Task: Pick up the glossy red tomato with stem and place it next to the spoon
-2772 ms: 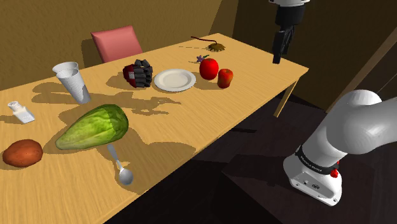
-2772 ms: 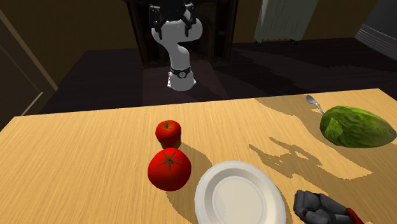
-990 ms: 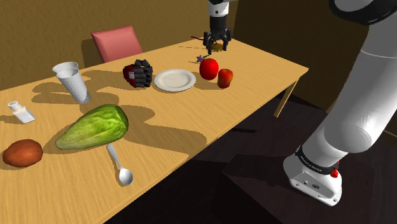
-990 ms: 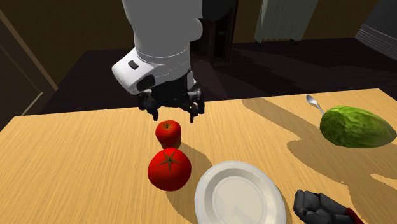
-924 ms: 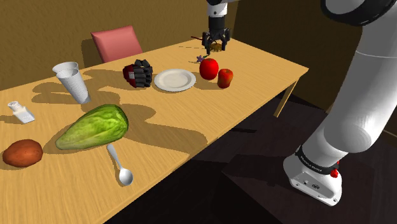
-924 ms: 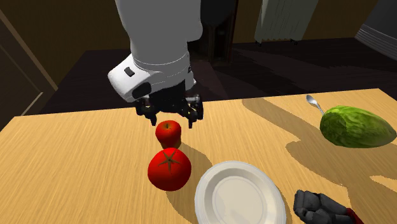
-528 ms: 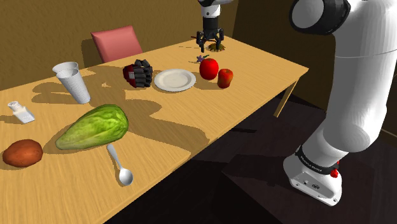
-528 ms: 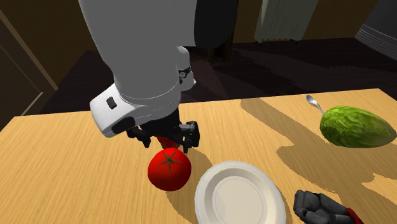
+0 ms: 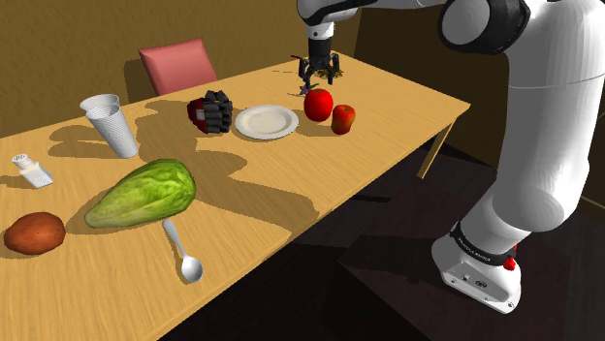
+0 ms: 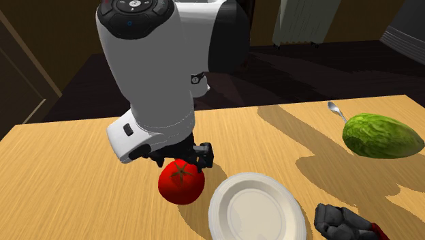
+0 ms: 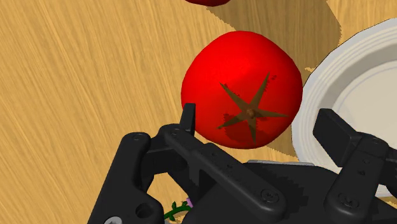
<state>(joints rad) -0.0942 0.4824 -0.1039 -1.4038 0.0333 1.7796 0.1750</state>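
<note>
- The surface [image 9: 291,165] is a long pale wood top. The tomato's end of it and the spoon's end lie well apart.
- The arm [image 9: 543,126] reaches from its stand across to the far end of the surface and points straight down there.
- The lettuce [image 9: 143,192] lies near the other end, with the spoon's handle just beside it. Any set-down spot probably has to sit on the open wood around the spoon's bowl.
- The plate [image 9: 239,123] sits just beside the tomato. Its rim is close enough that it likely crowds whichever finger comes down on that side.
- The tomato [image 11: 242,89] rests on the surface between the plate and a smaller apple [image 9: 343,118], with its brown star-shaped stem facing up.
  - It looks round, smooth and shiny, so it is probably slippery and prone to roll or squirt out of a hard pinch.
  - It is likely light, with a skin that gives, so a moderate squeeze should be enough.
  - The best hold is judged to be across its widest middle, on opposite sides and below the stem. The stem itself is thin and flat, with nothing to catch.
- The tool [image 11: 261,124] hovers directly over the tomato with its fingers [image 11: 188,118] spread apart. They straddle the fruit and clasp nothing.
- The spoon [image 9: 190,267] lies near the surface's front edge, bowl outward.
</note>
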